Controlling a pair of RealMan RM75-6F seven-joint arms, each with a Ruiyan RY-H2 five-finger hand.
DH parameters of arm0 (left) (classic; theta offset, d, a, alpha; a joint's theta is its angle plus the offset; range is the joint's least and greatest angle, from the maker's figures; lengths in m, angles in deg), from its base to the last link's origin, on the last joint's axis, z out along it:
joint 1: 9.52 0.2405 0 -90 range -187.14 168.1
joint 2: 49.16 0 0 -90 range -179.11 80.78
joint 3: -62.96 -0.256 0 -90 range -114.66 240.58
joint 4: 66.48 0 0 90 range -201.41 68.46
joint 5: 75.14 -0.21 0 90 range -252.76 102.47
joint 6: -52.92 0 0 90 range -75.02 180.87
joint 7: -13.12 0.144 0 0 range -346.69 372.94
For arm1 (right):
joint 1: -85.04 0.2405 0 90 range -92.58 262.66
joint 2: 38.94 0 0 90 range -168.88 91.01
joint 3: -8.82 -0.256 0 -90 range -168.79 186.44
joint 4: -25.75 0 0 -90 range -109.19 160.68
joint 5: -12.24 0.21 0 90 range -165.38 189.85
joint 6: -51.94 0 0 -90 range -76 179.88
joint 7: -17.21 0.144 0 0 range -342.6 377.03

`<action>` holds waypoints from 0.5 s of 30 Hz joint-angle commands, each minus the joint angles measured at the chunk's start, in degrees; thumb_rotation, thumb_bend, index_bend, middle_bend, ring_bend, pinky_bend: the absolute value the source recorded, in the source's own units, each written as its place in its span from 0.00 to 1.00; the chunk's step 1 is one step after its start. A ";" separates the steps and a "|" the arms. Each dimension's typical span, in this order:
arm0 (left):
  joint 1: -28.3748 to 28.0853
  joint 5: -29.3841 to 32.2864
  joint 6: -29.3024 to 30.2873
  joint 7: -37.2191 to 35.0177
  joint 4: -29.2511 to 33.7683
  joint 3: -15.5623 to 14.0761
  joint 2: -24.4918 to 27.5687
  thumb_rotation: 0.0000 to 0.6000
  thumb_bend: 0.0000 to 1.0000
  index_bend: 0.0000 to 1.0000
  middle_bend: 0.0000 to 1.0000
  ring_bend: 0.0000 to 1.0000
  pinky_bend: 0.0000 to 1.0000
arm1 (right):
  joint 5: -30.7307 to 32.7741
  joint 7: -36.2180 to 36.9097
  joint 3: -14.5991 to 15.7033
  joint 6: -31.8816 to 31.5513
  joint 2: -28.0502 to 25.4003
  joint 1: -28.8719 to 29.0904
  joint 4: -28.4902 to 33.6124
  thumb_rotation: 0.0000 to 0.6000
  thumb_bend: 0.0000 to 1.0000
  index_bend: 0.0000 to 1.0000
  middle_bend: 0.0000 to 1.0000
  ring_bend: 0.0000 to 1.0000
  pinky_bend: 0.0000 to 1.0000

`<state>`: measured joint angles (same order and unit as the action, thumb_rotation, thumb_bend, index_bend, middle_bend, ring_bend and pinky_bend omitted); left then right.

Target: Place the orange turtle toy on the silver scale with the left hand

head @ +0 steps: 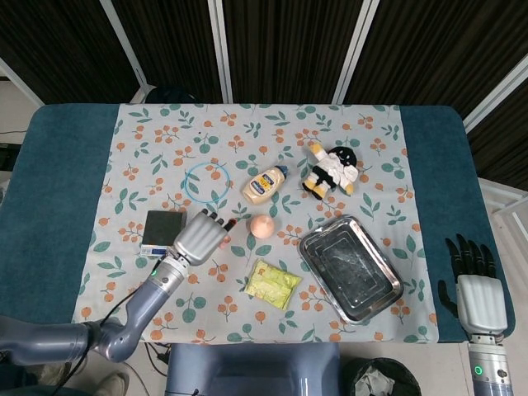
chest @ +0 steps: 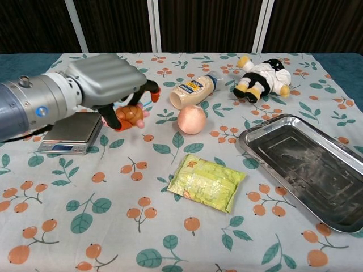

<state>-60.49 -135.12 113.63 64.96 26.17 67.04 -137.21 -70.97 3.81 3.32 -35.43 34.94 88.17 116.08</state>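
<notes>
Carrying the orange turtle toy (chest: 129,115) clear of the bench (head: 66,190), the left hand (chest: 105,81) hangs just beside the silver scale (chest: 71,133), on the side facing the peach-coloured ball (chest: 191,119). The toy is off the cloth and tucked under the palm, most likely so it can travel over the scale's raised platform without dragging. The head view shows the same hand (head: 198,237) overlapping the scale's (head: 162,231) near corner, so by my reading the carry is close to its end and only the last sideways move and the set-down are left.

The left fingers (chest: 148,90) are curled down around the toy, grasping it from above; the orange-tipped ends wrap its shell and only the lower part of the turtle shows beneath them. How firm the hold is cannot be judged from here.

The right hand (head: 477,290) sits well apart from the scale, over the right side of the bench past the metal tray (head: 312,247), fingers up and spread, holding nothing. It is idle because the task calls for the left hand alone.

The scale's platform is bare and level, ready for the toy.
</notes>
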 commanded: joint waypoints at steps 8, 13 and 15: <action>4.65 -3.76 0.49 -7.45 -0.64 -3.83 10.28 1.00 0.31 0.29 0.56 0.46 0.52 | 0.11 -1.65 0.34 0.86 1.04 0.45 -0.30 1.00 0.53 0.00 0.00 0.01 0.00; 5.46 -5.68 -1.29 -11.77 -4.37 -4.86 9.79 1.00 0.31 0.29 0.56 0.46 0.52 | 0.55 -2.18 0.12 0.78 1.27 0.45 -0.34 1.00 0.53 0.00 0.00 0.01 0.00; 5.87 -5.83 -1.97 -13.22 -6.41 -5.14 9.07 1.00 0.31 0.29 0.55 0.46 0.52 | 0.60 -2.22 0.02 0.59 1.28 0.40 -0.37 1.00 0.53 0.00 0.00 0.01 0.00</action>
<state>-55.21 -140.42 112.53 53.19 21.43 62.43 -127.60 -70.36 1.60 3.34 -34.84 36.21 88.58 115.70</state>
